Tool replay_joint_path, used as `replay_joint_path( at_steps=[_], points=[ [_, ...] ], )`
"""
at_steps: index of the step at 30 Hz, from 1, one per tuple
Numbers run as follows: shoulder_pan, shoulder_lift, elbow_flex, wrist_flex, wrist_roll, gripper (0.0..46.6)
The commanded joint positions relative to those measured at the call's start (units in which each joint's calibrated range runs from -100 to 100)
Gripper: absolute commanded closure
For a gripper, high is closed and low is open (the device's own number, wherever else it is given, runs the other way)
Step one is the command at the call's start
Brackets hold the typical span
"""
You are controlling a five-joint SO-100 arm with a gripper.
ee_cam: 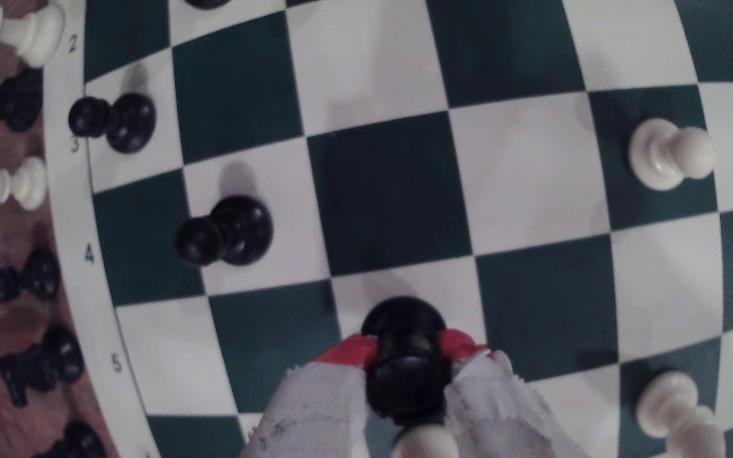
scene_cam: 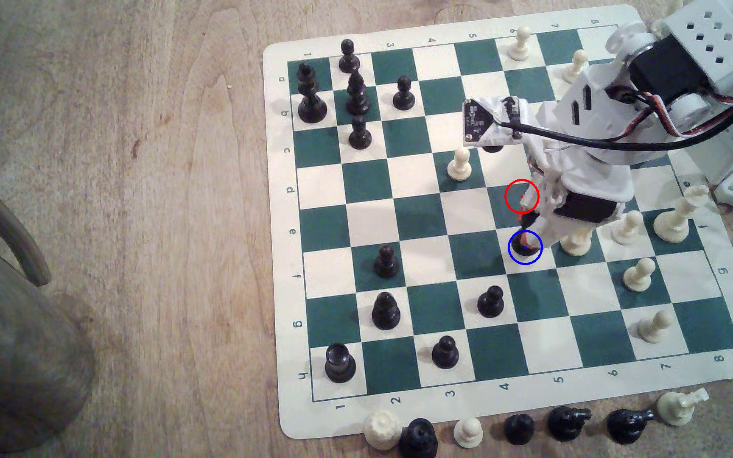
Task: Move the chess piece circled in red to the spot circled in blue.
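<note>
The chess piece (scene_cam: 520,247) is a glossy black piece standing inside the blue ring on the spot (scene_cam: 537,264), a cream-white square. My gripper (scene_cam: 528,243) comes down on it from the exterior view's right. In the wrist view the red-taped fingertips (ee_cam: 356,350) press both sides of the chess piece (ee_cam: 404,370), so the gripper (ee_cam: 406,348) is shut on it. Its round base rests on or just above the white square (ee_cam: 356,299); I cannot tell which. The red ring (scene_cam: 521,196) marks a dark green square one row farther back, partly covered by the arm.
A white pawn (scene_cam: 576,244) stands close on the exterior view's right of the gripper, with more white pieces (scene_cam: 627,227) beyond. A black pawn (scene_cam: 490,301) stands nearer the front. Captured pieces (scene_cam: 519,427) lie off the board mat (scene_cam: 285,220) along its front edge.
</note>
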State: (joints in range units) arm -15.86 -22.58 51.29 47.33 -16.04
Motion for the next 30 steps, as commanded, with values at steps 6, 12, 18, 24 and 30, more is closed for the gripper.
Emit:
replay_joint_path(
  at_steps=[6,12,18,24,30],
  points=[
    [-0.7,1.9,-5.6,0.7,0.4,46.4],
    [-0.7,2.4,-5.1,2.0,0.5,46.4],
    [-0.5,3.1,-5.9,1.6,0.5,45.9],
    [-0.3,3.2,-6.0,0.7,0.4,45.9],
    [-0.4,4.1,-6.0,-0.3,0.2,46.0]
  ],
)
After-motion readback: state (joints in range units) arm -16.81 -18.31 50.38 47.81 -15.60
